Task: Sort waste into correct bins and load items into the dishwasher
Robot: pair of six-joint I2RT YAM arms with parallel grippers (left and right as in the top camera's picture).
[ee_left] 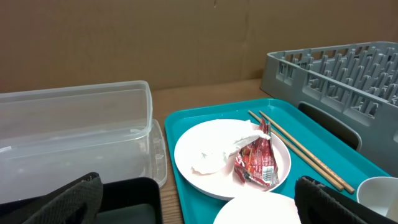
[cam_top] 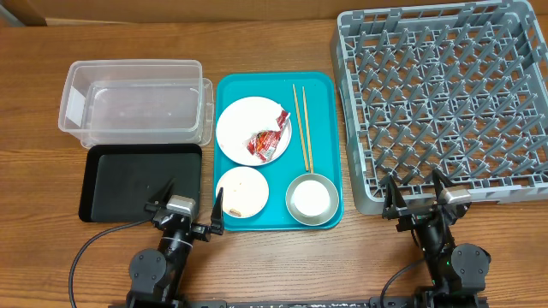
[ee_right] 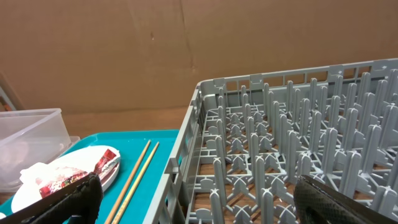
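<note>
On the teal tray (cam_top: 330, 128) a large pale plate (cam_top: 238, 128) holds a red sauce packet (cam_top: 267, 141) and a crumpled napkin (ee_left: 214, 155). Chopsticks (cam_top: 302, 124) lie beside it. A smaller pale bowl (cam_top: 242, 190) and a metal bowl (cam_top: 294, 186) with a white cup (cam_top: 310, 198) in it sit at the tray's front. I cannot make out rice grains. The clear tub (cam_top: 133, 103) and black tray (cam_top: 141, 181) are at left, the grey rack (cam_top: 445, 94) at right. My left gripper (cam_top: 190, 205) is open before the pale bowl. My right gripper (cam_top: 415, 198) is open at the rack's front edge.
A cardboard wall (ee_left: 155, 37) stands behind the table. The wooden table's front edge runs just behind both arm bases. The rack's front wall (ee_right: 186, 155) is close ahead of the right gripper.
</note>
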